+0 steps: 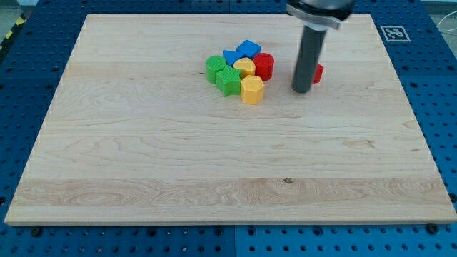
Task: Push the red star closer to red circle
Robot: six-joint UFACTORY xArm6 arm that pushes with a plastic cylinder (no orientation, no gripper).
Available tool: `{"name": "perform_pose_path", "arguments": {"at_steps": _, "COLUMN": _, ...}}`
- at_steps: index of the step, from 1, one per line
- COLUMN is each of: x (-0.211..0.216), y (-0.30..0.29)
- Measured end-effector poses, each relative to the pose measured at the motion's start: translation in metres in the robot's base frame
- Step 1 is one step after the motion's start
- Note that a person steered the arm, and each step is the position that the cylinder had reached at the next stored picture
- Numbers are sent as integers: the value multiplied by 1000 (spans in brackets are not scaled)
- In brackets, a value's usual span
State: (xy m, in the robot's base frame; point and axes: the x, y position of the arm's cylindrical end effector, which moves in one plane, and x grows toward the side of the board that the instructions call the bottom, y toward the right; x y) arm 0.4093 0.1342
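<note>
The red circle (265, 66) stands at the right end of a tight cluster of blocks near the view's top centre. The red star (318, 73) lies to its right, mostly hidden behind my dark rod. My tip (301, 91) rests on the board just left of and in front of the red star, between it and the red circle. A gap of bare wood separates the star from the circle.
The cluster also holds a blue block (248, 48), another blue block (232, 56), a green block (215, 67), a green star (229, 81), a yellow round block (244, 68) and a yellow hexagon (252, 90). The wooden board (214, 164) lies on a blue pegboard.
</note>
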Motion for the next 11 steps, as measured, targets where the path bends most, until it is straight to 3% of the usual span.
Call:
{"name": "perform_pose_path", "arguments": {"at_steps": 2, "x": 23, "y": 74}}
{"name": "perform_pose_path", "arguments": {"at_steps": 3, "x": -13, "y": 76}}
{"name": "perform_pose_path", "arguments": {"at_steps": 5, "x": -55, "y": 72}}
{"name": "perform_pose_path", "arguments": {"at_steps": 11, "x": -44, "y": 15}}
